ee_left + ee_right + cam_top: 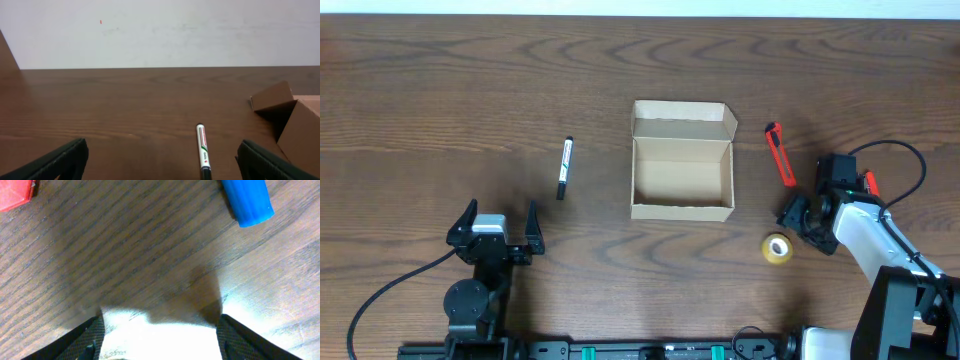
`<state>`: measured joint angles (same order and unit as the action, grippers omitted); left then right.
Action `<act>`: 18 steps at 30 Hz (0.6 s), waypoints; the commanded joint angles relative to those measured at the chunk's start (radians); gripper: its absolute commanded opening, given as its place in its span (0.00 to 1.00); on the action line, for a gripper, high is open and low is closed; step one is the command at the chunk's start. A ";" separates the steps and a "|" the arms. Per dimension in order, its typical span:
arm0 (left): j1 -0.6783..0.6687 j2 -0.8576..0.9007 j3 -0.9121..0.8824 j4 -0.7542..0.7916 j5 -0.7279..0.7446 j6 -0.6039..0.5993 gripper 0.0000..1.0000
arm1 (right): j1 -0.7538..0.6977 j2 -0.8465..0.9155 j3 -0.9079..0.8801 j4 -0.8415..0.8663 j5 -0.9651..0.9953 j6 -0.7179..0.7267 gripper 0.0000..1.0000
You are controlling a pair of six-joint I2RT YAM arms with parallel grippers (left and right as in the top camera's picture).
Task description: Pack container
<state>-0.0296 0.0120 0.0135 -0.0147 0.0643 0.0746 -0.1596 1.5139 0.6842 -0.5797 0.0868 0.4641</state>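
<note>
The container, a tan cardboard box, stands open in the middle of the table with its flap lid tipped back; its corner shows at the right of the left wrist view. My left gripper is open near the table's front left, holding nothing. A black-and-white pen lies ahead of it, left of the box. My right gripper is open low over bare wood right of the box, with only glare between its fingers.
A red cutter lies right of the box. A yellow tape roll sits by the right gripper. Another red object peeks out beside the right arm. A blue cylindrical object lies just ahead of the right fingers.
</note>
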 commanded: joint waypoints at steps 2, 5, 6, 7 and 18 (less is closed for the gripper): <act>0.004 -0.008 -0.009 -0.056 0.007 -0.011 0.95 | -0.008 0.003 -0.004 -0.005 0.014 -0.009 0.73; 0.004 -0.008 -0.009 -0.056 0.007 -0.011 0.95 | -0.008 -0.006 -0.004 -0.008 -0.006 -0.010 0.76; 0.004 -0.008 -0.009 -0.056 0.007 -0.012 0.95 | -0.008 -0.013 -0.004 -0.006 -0.019 -0.020 0.76; 0.004 -0.008 -0.009 -0.056 0.007 -0.011 0.95 | -0.008 -0.023 -0.004 -0.003 -0.033 -0.038 0.77; 0.004 -0.008 -0.009 -0.056 0.005 -0.011 0.95 | 0.026 -0.343 -0.005 -0.203 -0.092 -0.094 0.80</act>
<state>-0.0296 0.0120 0.0135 -0.0147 0.0643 0.0742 -0.1497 1.2579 0.6830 -0.7475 0.0170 0.3893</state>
